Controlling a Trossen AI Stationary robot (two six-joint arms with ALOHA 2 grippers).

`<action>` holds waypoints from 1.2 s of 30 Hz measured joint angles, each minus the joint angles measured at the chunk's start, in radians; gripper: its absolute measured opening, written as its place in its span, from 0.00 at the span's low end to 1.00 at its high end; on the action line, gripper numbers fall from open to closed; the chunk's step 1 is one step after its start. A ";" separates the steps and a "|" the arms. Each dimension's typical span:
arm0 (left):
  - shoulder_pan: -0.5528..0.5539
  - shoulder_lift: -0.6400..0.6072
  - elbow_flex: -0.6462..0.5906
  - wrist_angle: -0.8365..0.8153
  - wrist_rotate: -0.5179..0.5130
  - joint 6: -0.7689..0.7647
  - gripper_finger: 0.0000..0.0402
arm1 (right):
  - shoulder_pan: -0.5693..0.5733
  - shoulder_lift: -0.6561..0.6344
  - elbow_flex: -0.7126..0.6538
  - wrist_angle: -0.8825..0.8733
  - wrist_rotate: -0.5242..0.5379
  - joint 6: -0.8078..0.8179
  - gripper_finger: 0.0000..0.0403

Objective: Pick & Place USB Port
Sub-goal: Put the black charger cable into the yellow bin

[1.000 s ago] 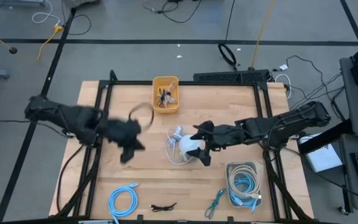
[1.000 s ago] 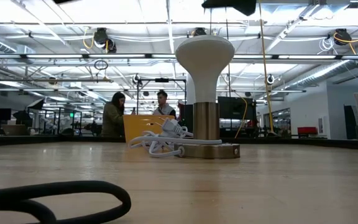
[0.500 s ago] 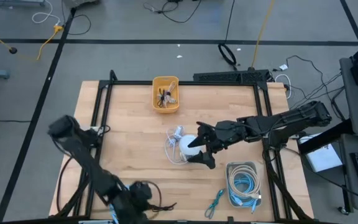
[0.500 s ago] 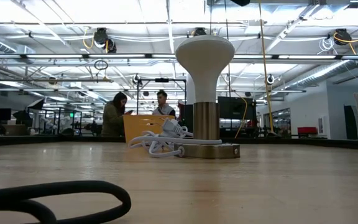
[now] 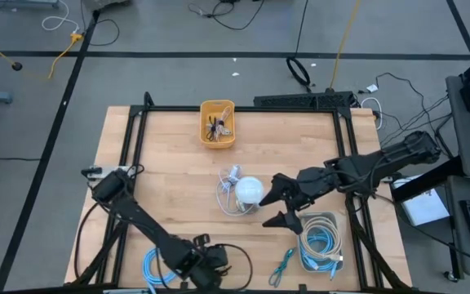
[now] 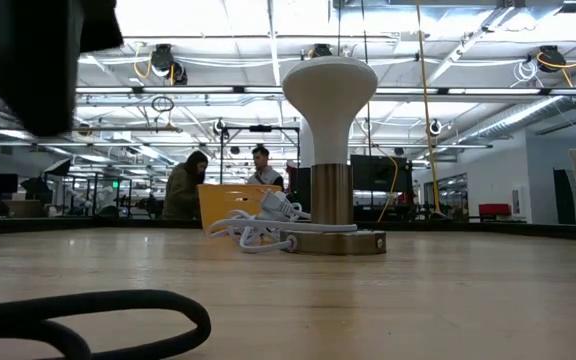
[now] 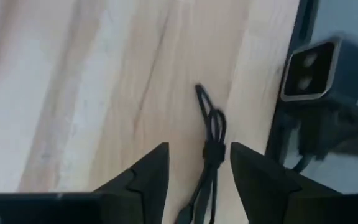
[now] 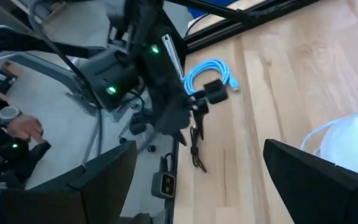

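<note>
Left tool: fingers apart over black cable (high view hides it), near worktop edge.
Right tool: fingers apart, beside white lamp.

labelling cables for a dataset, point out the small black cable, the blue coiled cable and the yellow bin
small black bundled cable (image 7: 211,146): left wrist view, its tied middle
blue coiled cable (image 8: 207,72): right wrist view, top of coil
yellow plastic bin (image 5: 204,107): high view, far rim

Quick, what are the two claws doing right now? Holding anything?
Left gripper: open, empty, straddling the small black cable.
Right gripper: open, empty, beside the white lamp.
</note>
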 joint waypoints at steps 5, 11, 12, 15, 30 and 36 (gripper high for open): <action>-0.004 0.034 0.000 0.009 0.069 0.040 0.42 | 0.003 -0.025 0.000 0.000 -0.002 0.002 0.85; -0.034 0.033 0.000 0.012 0.089 0.045 0.32 | 0.003 -0.059 0.000 -0.024 0.008 -0.005 0.85; -0.037 0.033 0.000 0.015 0.092 0.043 0.31 | 0.003 -0.064 0.000 -0.026 0.020 -0.009 0.85; -0.047 0.037 0.000 0.014 0.094 0.042 0.30 | 0.003 -0.071 0.000 -0.027 0.030 -0.020 0.85; -0.048 0.107 0.005 0.026 0.104 0.014 0.29 | 0.003 -0.075 0.000 -0.020 0.051 -0.002 0.85; -0.033 0.113 0.001 -0.001 0.090 -0.006 0.07 | 0.005 -0.075 0.000 -0.014 0.051 -0.002 0.85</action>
